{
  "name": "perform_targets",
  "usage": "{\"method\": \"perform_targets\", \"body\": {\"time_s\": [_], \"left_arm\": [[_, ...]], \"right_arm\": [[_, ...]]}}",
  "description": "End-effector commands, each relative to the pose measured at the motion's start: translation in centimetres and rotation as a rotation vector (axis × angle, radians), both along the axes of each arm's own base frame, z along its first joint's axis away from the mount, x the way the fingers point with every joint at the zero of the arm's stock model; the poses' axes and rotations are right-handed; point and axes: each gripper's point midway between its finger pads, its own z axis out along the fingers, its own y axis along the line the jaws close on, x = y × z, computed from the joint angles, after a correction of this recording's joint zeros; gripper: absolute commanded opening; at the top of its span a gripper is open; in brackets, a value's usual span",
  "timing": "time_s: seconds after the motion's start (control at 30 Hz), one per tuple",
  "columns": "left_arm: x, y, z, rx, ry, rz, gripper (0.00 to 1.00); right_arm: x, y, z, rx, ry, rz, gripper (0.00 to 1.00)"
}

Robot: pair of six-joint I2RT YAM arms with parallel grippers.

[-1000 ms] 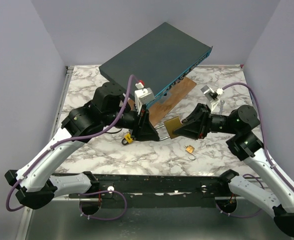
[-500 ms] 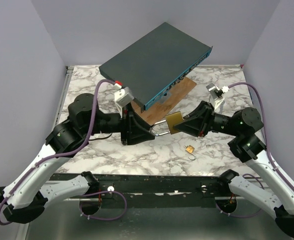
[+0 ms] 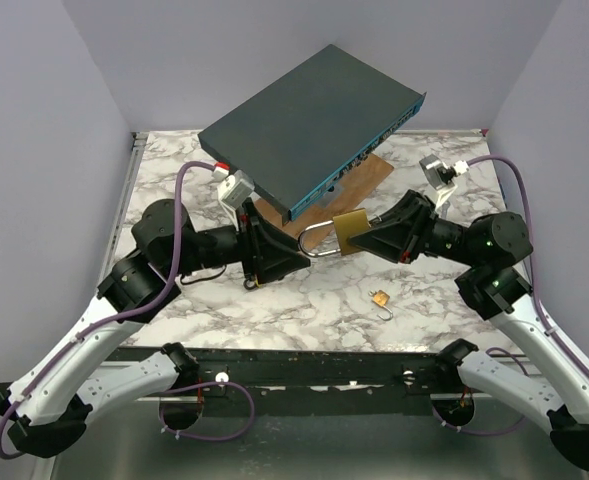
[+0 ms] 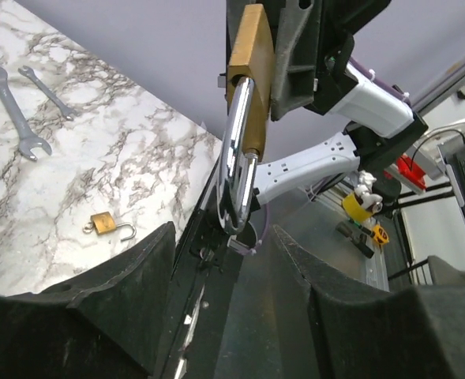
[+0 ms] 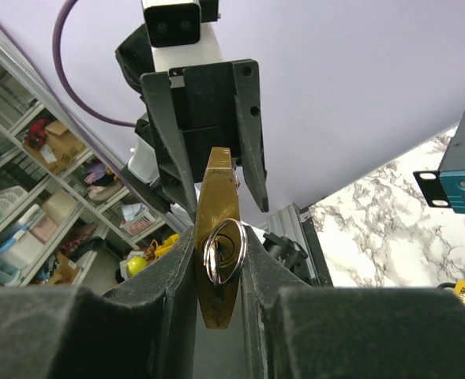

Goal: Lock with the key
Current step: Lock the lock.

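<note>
Top external view: the right tool is clamped on the brass body of a large padlock, which it holds in the air above the marble worktop. The chrome shackle points toward the left tool, whose fingers stand spread at the shackle's bow. A small padlock lies on the worktop just below. Behind, a network switch leans on a wooden board.

Left wrist view: the shackle's bow hangs between the left tool's two parted fingers, with a gap on either side and no contact seen. Two wrenches lie on the worktop, well apart from the small padlock.

Right wrist view: the padlock body sits pinched between the right tool's fingers. A key ring hangs at its near end, and the key's blade cannot be made out.
</note>
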Motion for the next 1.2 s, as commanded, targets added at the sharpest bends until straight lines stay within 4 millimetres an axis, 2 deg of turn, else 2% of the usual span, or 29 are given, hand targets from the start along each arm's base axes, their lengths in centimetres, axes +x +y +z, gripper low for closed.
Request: {"method": "perform_targets", "body": {"time_s": [0.0, 0.23, 0.4, 0.6, 0.73, 1.17], "left_arm": [[1.1, 0.2, 2.4, -0.092, -0.028, 0.072, 0.49], [1.2, -0.2, 4.0, -0.167, -0.032, 0.057, 0.42], [1.2, -0.6, 3.8, -0.160, -0.018, 0.038, 0.25], [1.0, -0.9, 3.6, -0.151, -0.006, 0.015, 0.12], [1.1, -1.2, 3.2, -0.138, 0.005, 0.007, 0.00], [1.3, -2.4, 3.0, -0.104, 0.031, -0.046, 0.00]], "right_arm": [[-1.3, -1.0, 5.1, 0.127, -0.121, -0.003, 0.01], [-1.3, -0.9, 4.8, 0.117, -0.119, 0.008, 0.01], [-1.4, -1.1, 4.8, 0.115, -0.126, -0.007, 0.01], [-1.7, -1.2, 5.1, 0.119, -0.140, -0.001, 0.01], [-1.8, -1.1, 5.0, 0.112, -0.151, 0.011, 0.01], [-1.7, 0.6, 2.6, 0.013, -0.136, 0.090, 0.01]]}}
